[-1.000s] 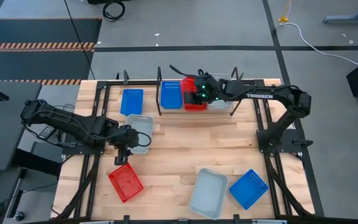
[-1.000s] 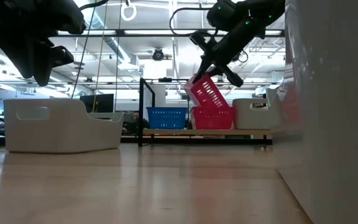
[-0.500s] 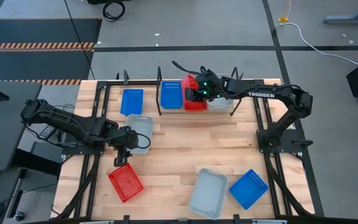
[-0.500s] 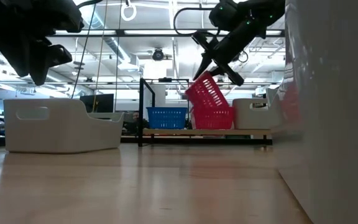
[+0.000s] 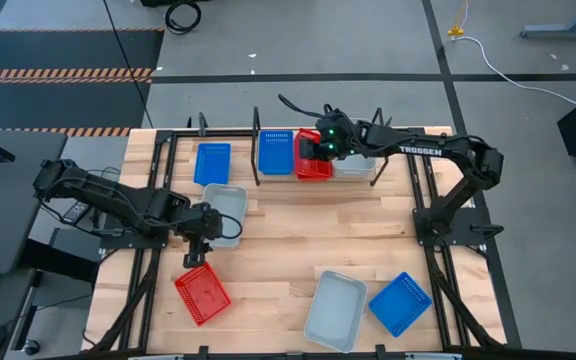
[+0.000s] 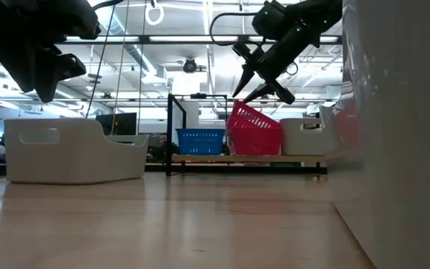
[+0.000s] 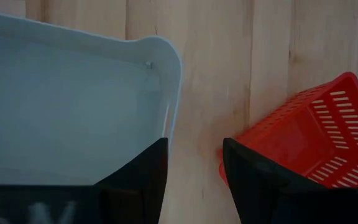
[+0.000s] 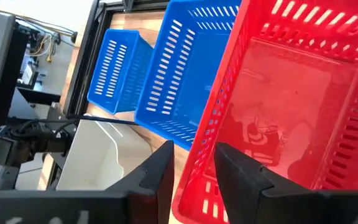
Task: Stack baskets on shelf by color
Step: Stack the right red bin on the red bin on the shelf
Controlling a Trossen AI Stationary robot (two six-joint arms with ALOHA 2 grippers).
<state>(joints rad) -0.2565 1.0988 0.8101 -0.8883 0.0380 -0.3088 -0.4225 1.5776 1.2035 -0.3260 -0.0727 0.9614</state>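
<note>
Nearest on the table lie one red basket [image 5: 201,295], one grey basket [image 5: 335,308] and one blue basket [image 5: 400,302]. Mid-table, the left gripper [image 5: 199,248] hovers spread and empty beside a second grey basket [image 5: 225,212]. The far shelf [image 5: 258,170] holds one blue basket [image 5: 276,152], a third grey basket [image 5: 356,166] and the stacked red baskets [image 5: 313,165], apparently two. The right gripper [image 5: 320,150], fingers parted, straddles the tilted upper one's rim. It appears to be letting go, so the next move is to lift clear.

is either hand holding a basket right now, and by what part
Neither. The right hand straddles the rim of the red basket on the shelf with its fingers apart. The left hand hangs open between a grey-white basket and another red one.
</note>
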